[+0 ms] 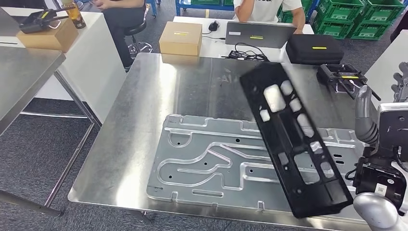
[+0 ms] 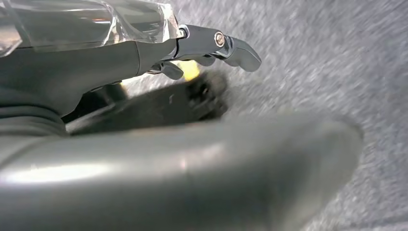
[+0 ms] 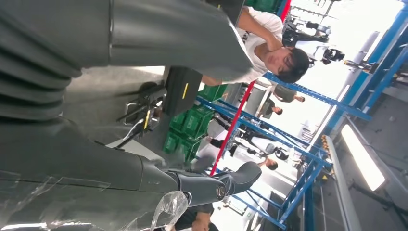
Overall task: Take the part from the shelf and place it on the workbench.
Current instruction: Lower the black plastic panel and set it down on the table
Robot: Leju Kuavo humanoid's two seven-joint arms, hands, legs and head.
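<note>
The black part [image 1: 296,144], a long flat panel with cut-outs, is tilted in the air above the bench [image 1: 144,125], its near end just beside the right arm at the bench's near right corner and its far end reaching away toward the middle. It is in the air above a grey metal plate [image 1: 207,163] with raised channels, which lies flat on the bench further out from the right robot hand [image 1: 400,84]. That robot hand is raised at the right edge of the head view, apart from the part; in the right wrist view its fingers [image 3: 231,180] stretch out with nothing between them, so it is spread and holds nothing. The left robot hand [image 2: 202,48] hangs over grey carpet, its fingers extended and bare of any load, thumb apart from them. Beyond the right robot hand, at the bench's far side, sit a black case [image 1: 315,48], a laptop [image 1: 260,33], a tangle of cable [image 1: 248,54] and a cardboard box [image 1: 181,38]. A controller [image 1: 342,76] lies on the bench near the right robot hand. A person [image 1: 267,9] in a white shirt sits behind the laptop.
</note>
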